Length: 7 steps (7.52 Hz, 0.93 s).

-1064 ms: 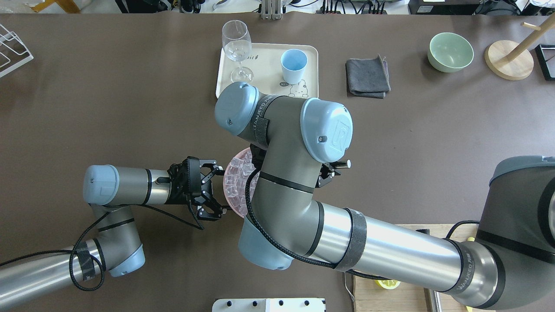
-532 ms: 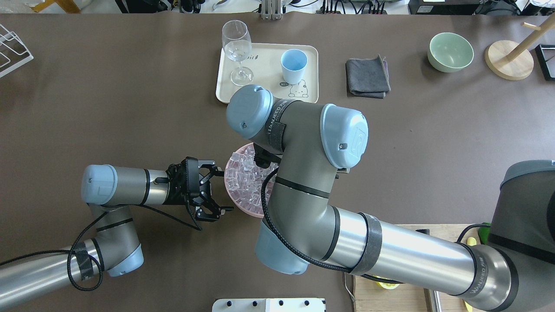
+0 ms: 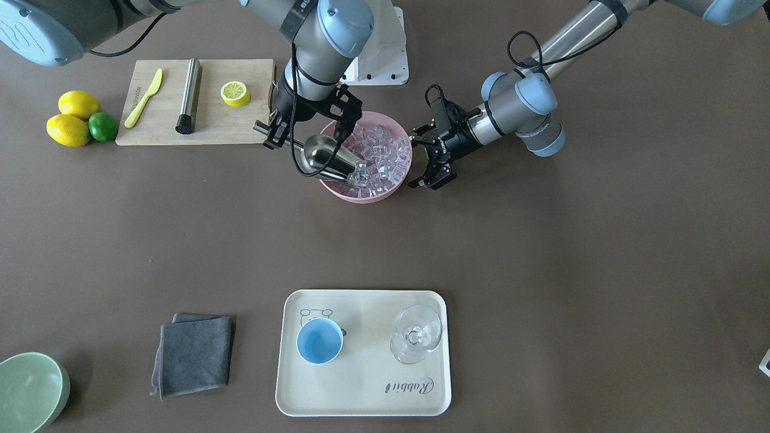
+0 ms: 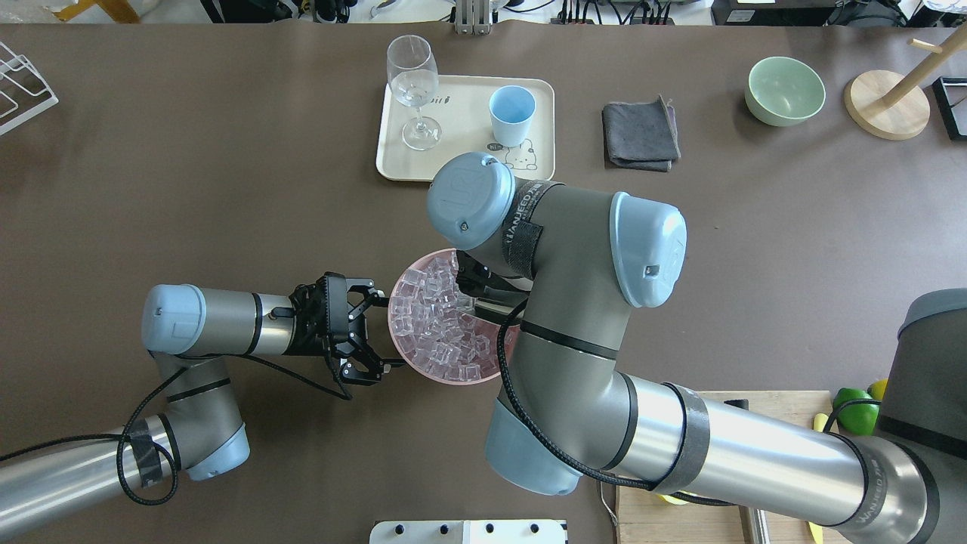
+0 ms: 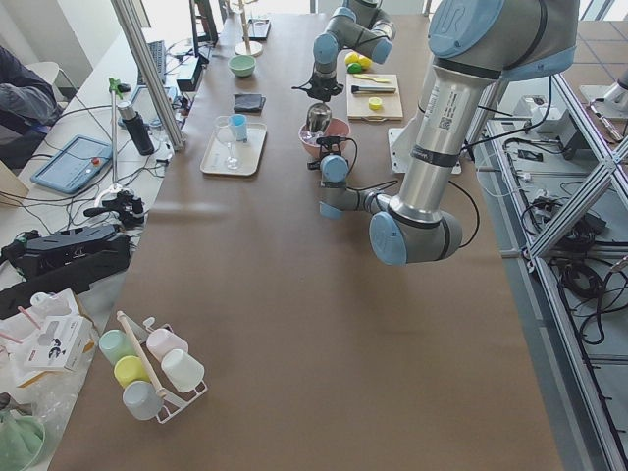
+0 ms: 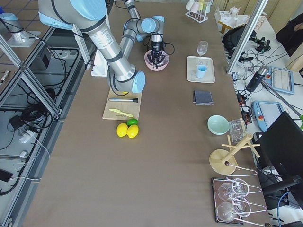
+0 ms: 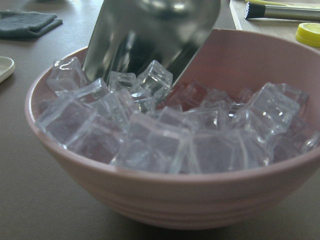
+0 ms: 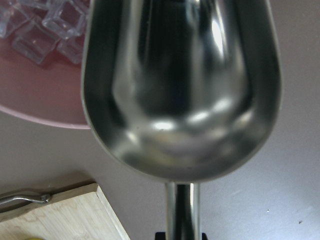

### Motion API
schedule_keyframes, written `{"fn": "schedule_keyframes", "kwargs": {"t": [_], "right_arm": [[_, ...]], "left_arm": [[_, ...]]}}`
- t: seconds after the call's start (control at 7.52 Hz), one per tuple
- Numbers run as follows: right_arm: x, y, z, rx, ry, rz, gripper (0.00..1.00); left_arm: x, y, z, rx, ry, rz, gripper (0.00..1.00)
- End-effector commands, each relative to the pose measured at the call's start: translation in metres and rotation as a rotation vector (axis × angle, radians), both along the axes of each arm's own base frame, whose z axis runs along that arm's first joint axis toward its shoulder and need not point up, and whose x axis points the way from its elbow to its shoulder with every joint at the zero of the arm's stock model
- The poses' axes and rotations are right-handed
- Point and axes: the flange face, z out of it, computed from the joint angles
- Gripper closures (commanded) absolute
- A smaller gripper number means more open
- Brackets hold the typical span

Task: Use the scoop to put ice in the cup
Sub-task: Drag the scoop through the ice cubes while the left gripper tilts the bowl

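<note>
Pink is the bowl (image 3: 366,197) that stands in the upper middle of the front-facing view, on the brown worktop (image 3: 541,240), heaped with ice (image 3: 388,153). The robot's right tool (image 3: 278,133) is clenched on the thin handle of the scoop (image 3: 323,157). The scoop slants down from the upper left into the bowl's left side, and its front lip is pushed in among the cubes. From the right wrist camera the inside of the trough shows as bare, shiny steel. From the left wrist camera its edge rests against a cube near the top of the heap.

The robot's left tool (image 3: 416,161) is released, its fingers spread wide, and it sits low just beside the bowl's right rim. I cannot tell whether a fingertip touches the rim.

The cup (image 3: 319,340) stands upright in the lower middle of the front-facing view, well apart from the bowl, on the left part of a cream tray (image 3: 361,397). Its blue inside is open to the camera. A clear stemmed glass (image 3: 416,341) stands near it, on the tray's right part.
</note>
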Motion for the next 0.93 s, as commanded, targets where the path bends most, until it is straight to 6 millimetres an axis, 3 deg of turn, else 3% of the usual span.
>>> {"fn": "schedule_keyframes", "kwargs": {"t": [0.0,0.27,0.4,0.8], "right_arm": [[-0.003,-0.001,-0.002,0.000,-0.041,0.054,1.00],[-0.005,0.000,-0.004,-0.008,-0.071,0.059,1.00],[-0.006,-0.001,-0.006,-0.001,-0.091,0.060,1.00],[0.007,0.008,0.000,-0.006,-0.126,0.069,1.00]], "left_arm": [[-0.008,-0.024,0.000,0.014,-0.076,0.045,0.02],[-0.019,-0.049,-0.004,0.029,-0.114,0.070,0.02],[-0.017,-0.060,-0.016,0.025,-0.136,0.101,0.02],[-0.004,-0.067,-0.026,0.056,-0.184,0.139,0.02]]}}
